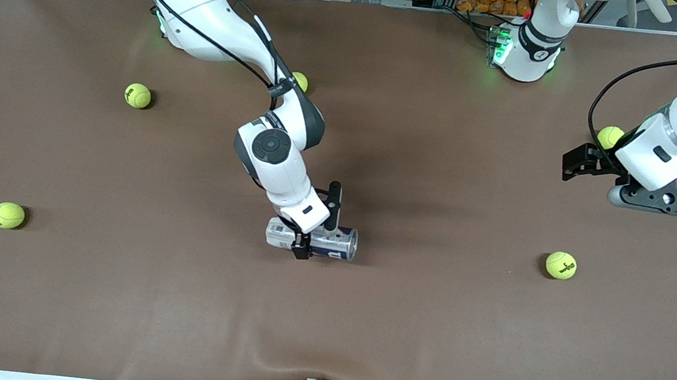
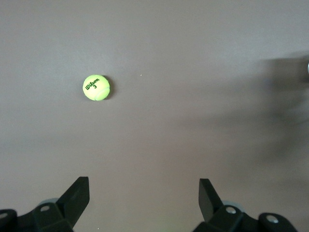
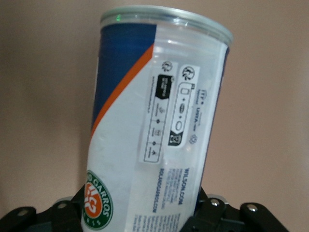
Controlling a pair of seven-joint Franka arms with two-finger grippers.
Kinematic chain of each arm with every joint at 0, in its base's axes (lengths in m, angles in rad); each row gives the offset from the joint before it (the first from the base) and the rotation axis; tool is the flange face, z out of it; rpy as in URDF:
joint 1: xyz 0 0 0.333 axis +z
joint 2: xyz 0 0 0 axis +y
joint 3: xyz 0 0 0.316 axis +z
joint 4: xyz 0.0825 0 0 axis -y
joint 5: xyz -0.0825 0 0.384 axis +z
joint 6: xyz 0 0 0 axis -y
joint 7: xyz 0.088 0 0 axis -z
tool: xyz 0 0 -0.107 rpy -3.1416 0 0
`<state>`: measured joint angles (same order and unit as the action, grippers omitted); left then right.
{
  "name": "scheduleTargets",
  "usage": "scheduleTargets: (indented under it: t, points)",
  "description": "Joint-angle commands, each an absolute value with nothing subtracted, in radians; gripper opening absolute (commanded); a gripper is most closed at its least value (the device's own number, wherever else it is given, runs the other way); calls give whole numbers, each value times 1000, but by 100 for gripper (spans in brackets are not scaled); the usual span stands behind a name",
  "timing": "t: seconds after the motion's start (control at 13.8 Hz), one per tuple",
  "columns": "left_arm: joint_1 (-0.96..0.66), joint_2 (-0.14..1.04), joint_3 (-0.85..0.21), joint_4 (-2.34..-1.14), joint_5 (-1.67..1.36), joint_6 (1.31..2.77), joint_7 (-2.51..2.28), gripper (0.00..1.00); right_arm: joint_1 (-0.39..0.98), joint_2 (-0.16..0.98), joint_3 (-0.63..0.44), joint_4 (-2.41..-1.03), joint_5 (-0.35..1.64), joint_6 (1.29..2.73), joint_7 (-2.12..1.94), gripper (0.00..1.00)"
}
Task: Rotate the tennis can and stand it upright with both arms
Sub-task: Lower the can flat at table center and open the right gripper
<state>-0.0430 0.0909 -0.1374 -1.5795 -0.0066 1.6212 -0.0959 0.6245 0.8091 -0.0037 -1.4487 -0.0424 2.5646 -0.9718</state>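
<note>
The tennis can (image 1: 333, 242) is held on its side in the air above the middle of the table, its silvery rim toward the left arm's end. My right gripper (image 1: 306, 242) reaches down over it and is shut on the tennis can around its middle. In the right wrist view the can (image 3: 159, 121), white and navy with an orange stripe and a round emblem, fills the space between the fingers of my right gripper (image 3: 140, 215). My left gripper (image 1: 575, 163) is open and empty, up in the air at the left arm's end. Its fingers (image 2: 77, 195) stand wide apart over bare mat.
Several yellow-green tennis balls lie on the brown mat: one (image 1: 560, 265) nearer the front camera than my left gripper, also in the left wrist view (image 2: 96, 87), one (image 1: 609, 137) by the left wrist, one (image 1: 299, 81) under the right arm, and two (image 1: 137, 95) (image 1: 7, 215) out to the right of the right arm.
</note>
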Motion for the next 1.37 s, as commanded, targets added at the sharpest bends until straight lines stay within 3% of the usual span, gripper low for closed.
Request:
scheduleTargets:
  t: [0.0, 0.51, 0.58, 0.65, 1.01, 1.3]
  points:
    - [-34, 87, -143, -1586, -25, 1632, -101, 100, 655, 848, -15, -1419, -104, 2579, -1009, 77]
    - [-34, 95, -143, -1586, -25, 1635, -104, 100, 715, 910, -35, -1420, -140, 2671, -957, 78]
    - [-34, 97, -143, -1586, -26, 1635, -116, 100, 718, 910, -37, -1420, -140, 2671, -956, 85]
    - [-37, 98, -143, -1586, -26, 1635, -135, 100, 719, 908, -37, -1422, -140, 2672, -956, 100]
    - [-48, 106, -144, -1586, -60, 1631, -173, 100, 704, 836, -34, -1439, -132, 2648, -957, 100]
    - [-37, 127, -144, -1588, -149, 1624, -175, 100, 706, 734, -17, -1447, -126, 2499, -870, 100]
